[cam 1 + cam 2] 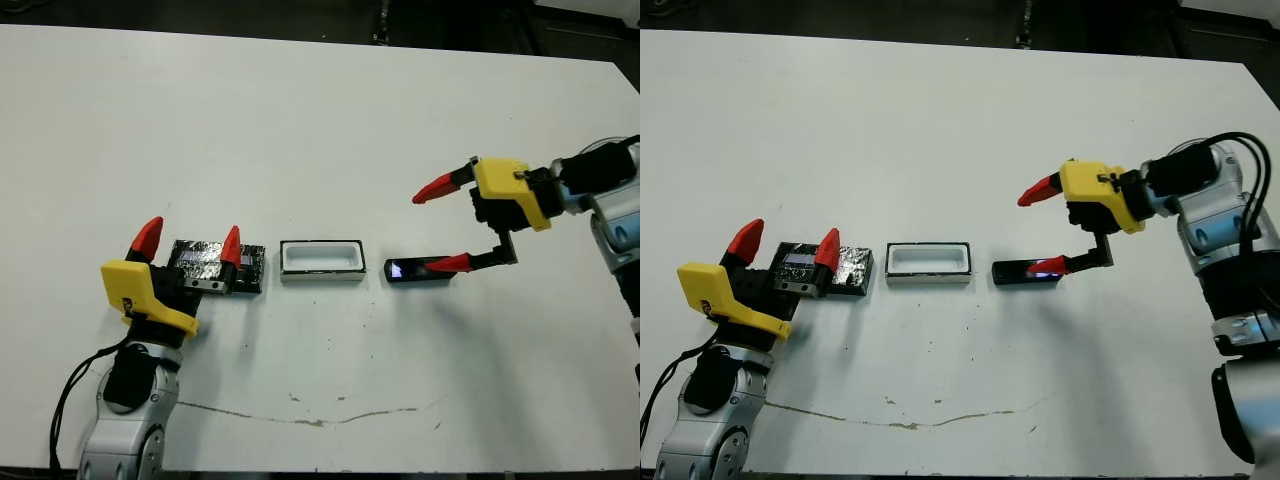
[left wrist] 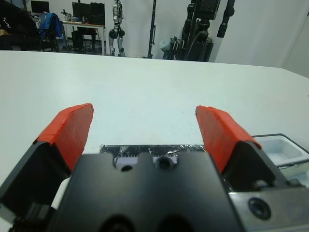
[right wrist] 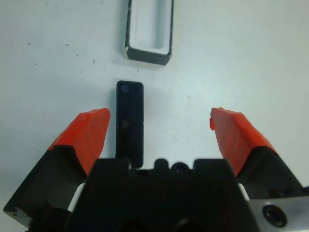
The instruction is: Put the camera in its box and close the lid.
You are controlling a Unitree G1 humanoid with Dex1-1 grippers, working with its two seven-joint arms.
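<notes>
Three task items are being shown in a row across the white bench in the head views: the lid at 9 o'clock, the box in the middle, and the camera at 3 o'clock of the box. All three are lying apart from one another, the box sitting open with its white inside facing up.

The left gripper is being held over the lid with its jaws spread apart; one red fingertip is overlapping the lid in the head views. In the left wrist view only a speckled strip of the lid is being seen between the fingers, with a corner of the box at the side, and whether the lid is being touched cannot be told.

The right gripper is being held at the camera's 3 o'clock end, its jaws wide apart and closed on nothing. In the head views the lower fingertip is overlapping that end of the camera. The right wrist view is showing more: the camera is lying lengthwise between the fingers, close beside one and well apart from the other, with the box just beyond its far end.

A bluish glint on the camera's face is being shown only in the head views.
</notes>
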